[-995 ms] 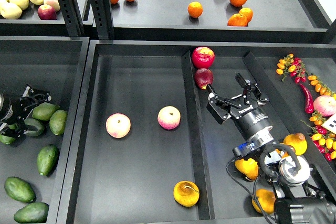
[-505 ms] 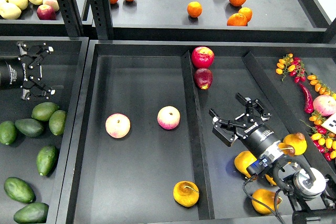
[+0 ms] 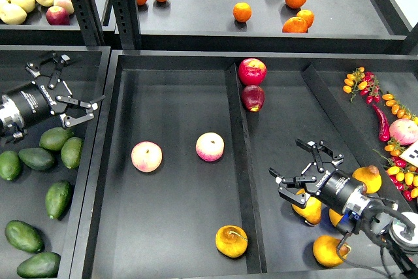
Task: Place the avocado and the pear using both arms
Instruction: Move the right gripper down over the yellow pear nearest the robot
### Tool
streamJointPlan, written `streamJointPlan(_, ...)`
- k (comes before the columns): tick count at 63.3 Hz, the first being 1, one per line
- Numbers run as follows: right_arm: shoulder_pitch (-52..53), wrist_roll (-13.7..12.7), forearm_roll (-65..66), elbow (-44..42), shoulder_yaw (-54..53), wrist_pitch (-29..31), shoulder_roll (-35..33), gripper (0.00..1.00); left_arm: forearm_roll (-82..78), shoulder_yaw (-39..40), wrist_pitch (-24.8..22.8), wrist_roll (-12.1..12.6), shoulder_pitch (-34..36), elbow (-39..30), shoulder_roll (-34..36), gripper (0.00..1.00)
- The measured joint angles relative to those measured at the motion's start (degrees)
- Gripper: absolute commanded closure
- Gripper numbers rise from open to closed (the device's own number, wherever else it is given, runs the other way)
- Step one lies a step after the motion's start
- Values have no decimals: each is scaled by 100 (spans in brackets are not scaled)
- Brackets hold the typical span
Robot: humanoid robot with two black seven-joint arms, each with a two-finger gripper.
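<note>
Pear (image 3: 232,241) well left of right pincer (image 3: 302,176)

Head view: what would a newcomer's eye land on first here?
Probably the two black open grippers: the left gripper hangs above the green avocados in the left bin, the right gripper over yellow-orange pears at lower right. Two pink-yellow apples and one pear lie in the middle tray.

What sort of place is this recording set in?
Probably a mock grocery produce display: black shelving with divided trays, fruit sorted by kind, such as oranges on the upper shelf, avocados on the left, peppers on the right.
</note>
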State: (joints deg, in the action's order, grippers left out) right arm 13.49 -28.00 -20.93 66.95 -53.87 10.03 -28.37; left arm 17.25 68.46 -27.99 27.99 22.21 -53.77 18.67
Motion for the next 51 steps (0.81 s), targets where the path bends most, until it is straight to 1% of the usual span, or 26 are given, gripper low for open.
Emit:
streamJointPlan(18, 800, 0, 30, -4, 1252, 0, -289, 0, -59, 682, 0, 0, -640, -444, -785, 1)
streamJointPlan(24, 1126, 0, 69, 21, 1771, 0, -335, 0, -59, 916, 0, 0, -861, -558, -1003, 1)
streamJointPlan(25, 1293, 0, 95, 33, 2044, 0, -393, 0, -60, 1008, 0, 0, -959, -615, -1085, 1)
streamJointPlan(30, 1473, 1, 114, 49, 2338, 0, -445, 0, -62, 1094, 0, 1, -1038, -648, -1129, 1)
streamJointPlan(37, 1627, 1, 121, 62, 2634, -7, -474, 0, -62, 1323, 0, 0, -1196, -682, -1195, 1)
streamJointPlan(51, 1615, 1, 129, 53, 2830, -15, -461, 0, -56, 1596, 0, 0, -1519, -788, -1406, 1)
